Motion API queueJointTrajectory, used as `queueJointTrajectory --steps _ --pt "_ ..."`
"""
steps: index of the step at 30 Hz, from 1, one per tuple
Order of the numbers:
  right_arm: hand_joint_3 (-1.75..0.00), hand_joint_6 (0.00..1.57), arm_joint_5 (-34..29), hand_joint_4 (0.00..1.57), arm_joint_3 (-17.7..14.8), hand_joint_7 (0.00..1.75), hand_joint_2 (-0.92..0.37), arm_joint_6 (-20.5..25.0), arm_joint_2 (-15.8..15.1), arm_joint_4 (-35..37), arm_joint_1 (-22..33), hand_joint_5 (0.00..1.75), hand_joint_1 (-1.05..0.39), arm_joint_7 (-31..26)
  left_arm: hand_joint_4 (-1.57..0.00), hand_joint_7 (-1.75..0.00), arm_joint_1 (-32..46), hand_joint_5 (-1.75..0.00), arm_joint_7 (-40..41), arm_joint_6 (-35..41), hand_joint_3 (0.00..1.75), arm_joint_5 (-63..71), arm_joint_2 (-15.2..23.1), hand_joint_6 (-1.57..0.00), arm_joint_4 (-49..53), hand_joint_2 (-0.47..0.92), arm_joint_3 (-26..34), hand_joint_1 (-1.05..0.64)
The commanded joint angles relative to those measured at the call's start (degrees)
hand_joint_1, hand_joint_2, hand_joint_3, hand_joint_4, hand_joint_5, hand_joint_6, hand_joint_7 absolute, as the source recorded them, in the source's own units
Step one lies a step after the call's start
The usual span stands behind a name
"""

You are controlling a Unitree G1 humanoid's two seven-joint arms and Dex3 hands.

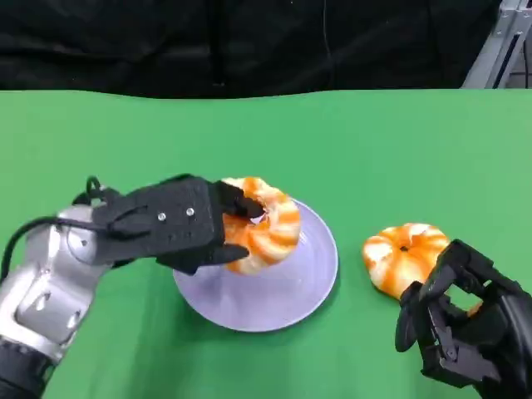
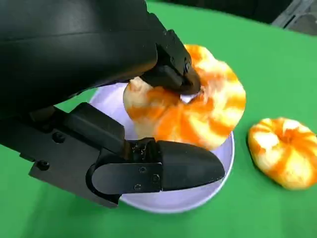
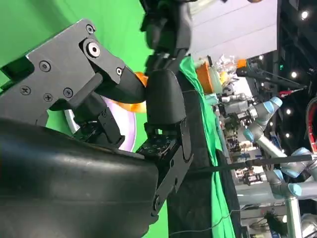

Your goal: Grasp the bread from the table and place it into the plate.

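L hand point(image 1: 179, 223) is clamped on a bread point(image 1: 262, 223): one finger hooked into the centre hole from above, another under the near side, per left wrist view. Bread sits tilted over the plate point(image 1: 312, 278), near its back-left rim; can't tell if its underside touches the plate or hangs just above it. Looks like the release step, so this part of the task is nearly done.

R hand point(image 1: 465, 328) is low at front right, fingers curled in w/ nothing visibly held. A 2nd bread point(image 1: 403, 256) lies on the table point(image 1: 399, 158) just beside it, apart from the plate. Can't tell if fingertips touch it. R wrist view shows the curled fingers and a sliver of plate and orange past them.

Risks from here, as I judge them:
- Hooked finger may snag in the hole when the hand opens, dragging the bread back off the plate or flipping it.
- Bread is off-centre toward the rim and tilted; dropped as is, it could roll or tip over the edge onto the table.
- Plate looks light; a sideways pull-out by the lower finger could slide or tip it.
- Soft bread may be squashed by the grip and spring when let go.
- R hand close to 2nd bread: a stray move could knock it away.
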Motion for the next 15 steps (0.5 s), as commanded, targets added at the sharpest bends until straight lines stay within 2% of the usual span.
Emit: queueJointTrajectory --steps 1,8,15 --pt "-1.29 0.68 -0.21 0.88 -0.44 1.64 -0.45 -0.52 -0.67 0.36 -0.13 1.75 -0.15 0.07 -0.30 -0.08 0.45 -0.04 5.88 -2.91 0.75 5.62 1.24 -0.93 -2.19 0.92 -1.30 -1.05" --pt "-1.28 0.68 0.05 0.86 -0.42 1.65 -0.44 0.14 -0.79 -0.01 0.01 1.75 -0.15 0.00 -0.35 -0.06 1.85 -0.02 15.90 -10.84 0.70 14.16 2.25 -1.06 -1.91 0.92 -3.42 -1.05" --pt "-1.28 0.68 0.01 0.87 -0.43 1.65 -0.44 -0.98 -0.51 0.47 -0.09 1.75 -0.16 0.32 -0.38 -0.04 2.62 -0.03 16.31 -12.55 0.69 13.54 1.65 -1.08 -1.69 0.92 -2.41 -1.05"
